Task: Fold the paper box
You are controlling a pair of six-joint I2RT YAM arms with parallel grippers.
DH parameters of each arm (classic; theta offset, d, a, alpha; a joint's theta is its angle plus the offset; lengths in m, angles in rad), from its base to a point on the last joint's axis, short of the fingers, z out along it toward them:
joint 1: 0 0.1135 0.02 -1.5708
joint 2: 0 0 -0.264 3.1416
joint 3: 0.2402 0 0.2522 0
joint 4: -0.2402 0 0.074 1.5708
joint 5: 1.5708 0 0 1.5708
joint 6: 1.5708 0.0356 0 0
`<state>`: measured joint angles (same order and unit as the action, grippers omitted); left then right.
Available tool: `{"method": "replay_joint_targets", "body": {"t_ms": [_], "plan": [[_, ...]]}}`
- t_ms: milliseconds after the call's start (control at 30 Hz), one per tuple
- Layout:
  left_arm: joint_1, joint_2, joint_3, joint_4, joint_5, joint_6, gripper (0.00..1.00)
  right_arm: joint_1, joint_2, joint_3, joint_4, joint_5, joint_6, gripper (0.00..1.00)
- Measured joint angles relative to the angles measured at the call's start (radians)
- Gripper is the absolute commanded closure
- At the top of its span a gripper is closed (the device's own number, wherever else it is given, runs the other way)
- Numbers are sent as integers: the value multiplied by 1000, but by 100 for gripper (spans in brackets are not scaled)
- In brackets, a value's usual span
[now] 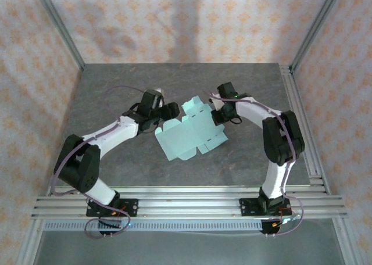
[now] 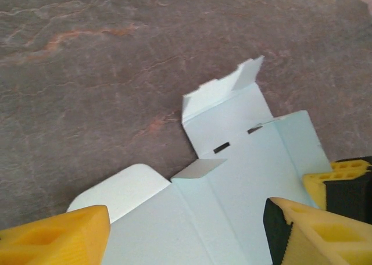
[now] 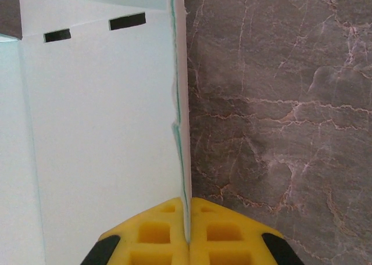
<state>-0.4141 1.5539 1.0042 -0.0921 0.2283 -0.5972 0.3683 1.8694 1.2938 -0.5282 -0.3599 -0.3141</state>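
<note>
Progress: early, we judge. The paper box [image 1: 189, 136] lies mostly flat at centre frame on the tabletop [image 1: 116, 85]. Right tool [image 3: 187, 218] is clamped on its edge; left tool [image 2: 186, 218] has its jaws apart over a panel. Next we need left to crease a panel upward against right's hold.

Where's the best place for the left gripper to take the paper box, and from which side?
Probably the rounded flap at the paper box edge nearest the left gripper, approached edge-on from that side: thin card offers only free edges for the jaws, and the right gripper pinches the far edge.
</note>
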Motion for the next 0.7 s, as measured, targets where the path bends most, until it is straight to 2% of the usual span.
{"method": "replay_joint_targets", "body": {"t_ms": [67, 267, 500, 700], "plan": [[14, 0, 0, 0, -2, 5, 21, 15, -7, -11, 17, 16, -16, 100], [92, -4, -5, 0, -1, 8, 0, 98, -111, -80, 60, 137, -132, 100], [197, -46, -64, 1, 0, -32, 0, 217, -218, -166, 245, 366, -350, 100], [218, -46, -77, 3, 19, -46, 0, 316, -220, -240, 425, 560, -546, 100]]}}
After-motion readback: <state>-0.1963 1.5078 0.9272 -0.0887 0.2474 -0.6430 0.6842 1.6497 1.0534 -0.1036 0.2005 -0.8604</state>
